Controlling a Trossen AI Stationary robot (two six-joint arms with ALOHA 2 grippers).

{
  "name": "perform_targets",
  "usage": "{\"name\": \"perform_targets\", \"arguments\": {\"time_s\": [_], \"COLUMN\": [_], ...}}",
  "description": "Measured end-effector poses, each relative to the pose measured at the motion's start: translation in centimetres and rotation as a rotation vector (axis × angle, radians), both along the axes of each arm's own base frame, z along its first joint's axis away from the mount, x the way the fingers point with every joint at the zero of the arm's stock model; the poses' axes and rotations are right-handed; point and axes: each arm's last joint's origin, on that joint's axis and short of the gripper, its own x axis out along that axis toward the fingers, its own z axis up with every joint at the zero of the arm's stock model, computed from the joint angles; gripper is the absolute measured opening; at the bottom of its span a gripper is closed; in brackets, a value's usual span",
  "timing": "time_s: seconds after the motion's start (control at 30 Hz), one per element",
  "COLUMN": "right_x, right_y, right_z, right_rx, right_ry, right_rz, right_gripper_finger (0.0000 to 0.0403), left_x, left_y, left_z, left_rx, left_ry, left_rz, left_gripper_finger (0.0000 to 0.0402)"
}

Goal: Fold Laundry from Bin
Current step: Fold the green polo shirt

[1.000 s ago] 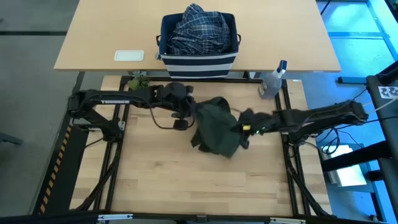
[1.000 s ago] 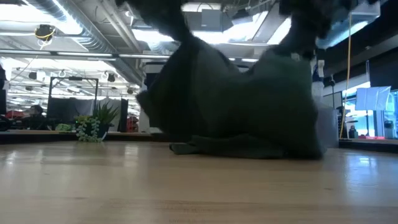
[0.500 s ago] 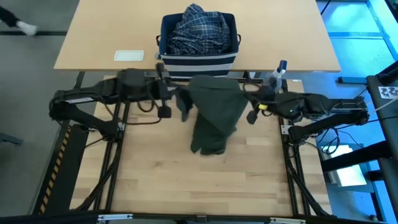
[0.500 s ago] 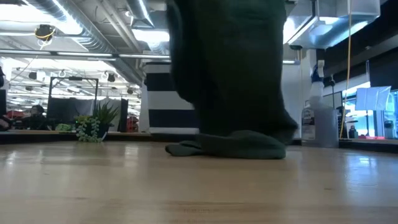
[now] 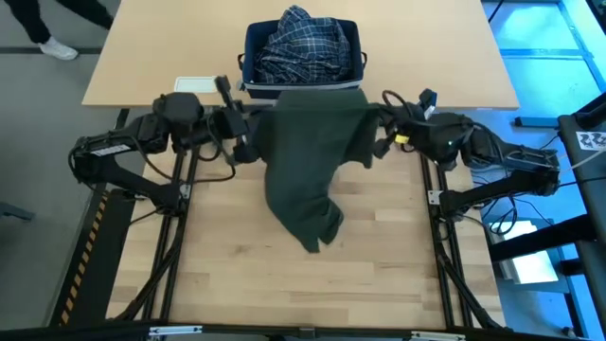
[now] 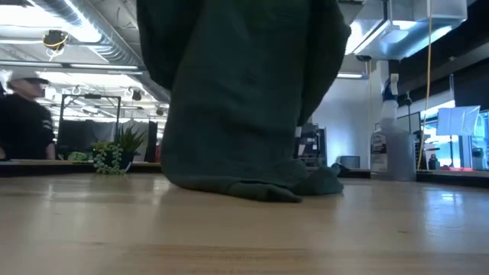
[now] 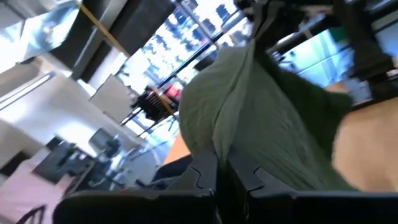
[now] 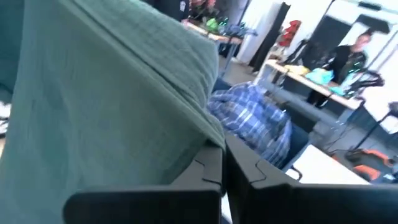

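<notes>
Pale wood desk (image 5: pixel 237 275) carrying the whole job, with a second lighter top behind it bearing the bin (image 5: pixel 303 95). Olive-green garment (image 5: pixel 311 161) hanging as a broad sheet just in front of the bin, top edge stretched crosswise between the two arms, long axis dropping from that edge toward the near side of the desk, loose tail bunching on the wood in the low view (image 6: pixel 252 187). Holding one top corner apiece: left pincer (image 5: pixel 248 133) clamped shut on the garment at its left end, right pincer (image 5: pixel 377 125) clamped shut on it at its right end, both level and about equally near, cloth falling away below and forward of each. Wrist views confirming it, fabric pinched between the dark fingers (image 7: pixel 205 177) on the left and the fingers (image 8: pixel 211 168) on the right. Plaid shirt (image 5: pixel 305 43) lying heaped in the bin, untouched.

Comparing with a second ago: arms standing much farther apart and closer to the bin, garment no longer a crumpled heap at mid-desk but spread wide and lifted. Probably calling next for a forward sweep, laying the sheet flat.
</notes>
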Motion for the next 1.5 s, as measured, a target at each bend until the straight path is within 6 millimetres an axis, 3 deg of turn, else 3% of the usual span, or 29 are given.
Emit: {"name": "perform_targets", "arguments": {"time_s": [0.63,1.0,1.27,1.5], "right_x": [1.3,2.1,0.4,0.2], "right_y": [-4.4,-5.8,-6.0,-5.9], "right_z": [6.0,8.9,11.3,11.7], "right_rx": [-0.230,-0.319,-0.367,-0.390], "right_ry": [-0.010,0.015,-0.058,-0.060], "right_rz": [-0.059,-0.115,-0.083,-0.064], "right_gripper_finger": [0.0000,0.0000,0.0000,0.0000], "left_x": [-1.4,-2.4,-3.5,-3.5], "left_y": [4.1,5.5,5.2,4.6], "left_z": [2.9,3.9,7.0,8.1], "left_rx": [0.285,0.389,0.508,0.577], "left_ry": [-0.066,-0.044,-0.136,-0.119], "left_rz": [0.218,0.291,0.200,0.191], "left_gripper_finger": [0.0000,0.0000,0.0000,0.0000]}}
